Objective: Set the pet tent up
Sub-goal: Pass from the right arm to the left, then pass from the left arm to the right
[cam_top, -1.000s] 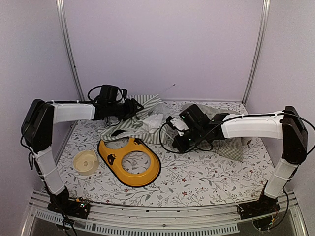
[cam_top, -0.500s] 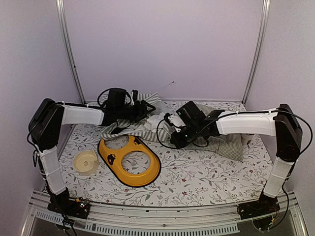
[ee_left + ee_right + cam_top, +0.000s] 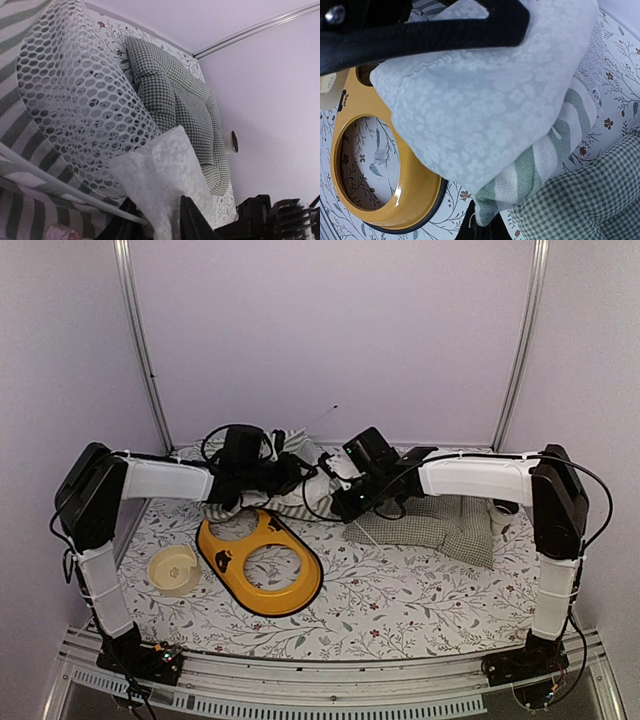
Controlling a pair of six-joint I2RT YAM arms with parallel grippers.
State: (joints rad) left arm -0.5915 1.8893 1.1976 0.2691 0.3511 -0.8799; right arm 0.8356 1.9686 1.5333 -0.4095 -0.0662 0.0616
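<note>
The pet tent (image 3: 296, 462), green-and-white striped cloth, lies crumpled at the back centre with a thin white pole (image 3: 322, 418) sticking up. My left gripper (image 3: 298, 473) reaches into it from the left. In the left wrist view its fingers (image 3: 192, 222) press a white lacy flap (image 3: 165, 175), beside the white mesh (image 3: 75, 100) and a pole (image 3: 50, 180). My right gripper (image 3: 336, 496) comes from the right. It is shut (image 3: 487, 222) on a striped corner (image 3: 530, 175) of the tent under more white flap (image 3: 470, 100).
A green-checked cushion (image 3: 432, 520) lies under the right arm. A yellow stand with a round hole (image 3: 262, 562) and a cream bowl (image 3: 173, 569) sit front left. A small cup (image 3: 503, 515) stands by the right wall. Walls close the back and sides.
Both grippers have moved toward the back centre and closer together, drawing the tent fabric with them. The left jaws have narrowed onto the white flap. The right grip is unchanged.
</note>
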